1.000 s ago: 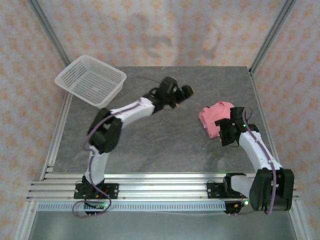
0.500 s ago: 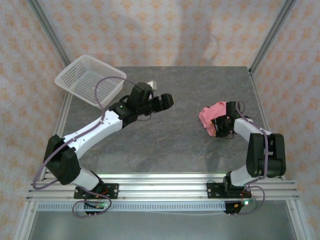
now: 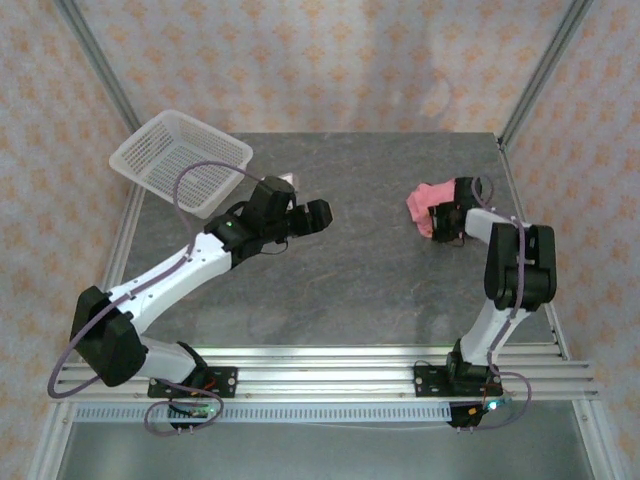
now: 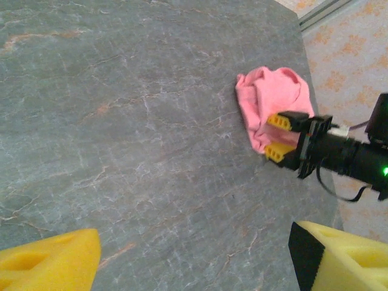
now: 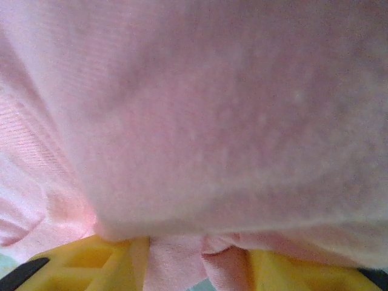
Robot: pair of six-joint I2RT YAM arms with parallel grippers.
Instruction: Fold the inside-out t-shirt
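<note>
Right end effector (image 4: 276,137) apparently pinches the crumpled salmon-pink cotton t-shirt (image 4: 273,97) on the grey worktop (image 4: 121,121); left end effector (image 3: 316,214) hangs released.

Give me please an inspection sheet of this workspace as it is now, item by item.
Surface: grey stone-look table, no spills seen.
Job's things: pink t-shirt, bunched in a lump at the far right, not yet folded.
Clutter: white mesh basket at the far left corner.
Grippers: left claw open above mid-table; right claw shut on the t-shirt.
Cables: one cable loops off the left arm beside the basket.
Surroundings: patterned walls, aluminium frame.
</note>
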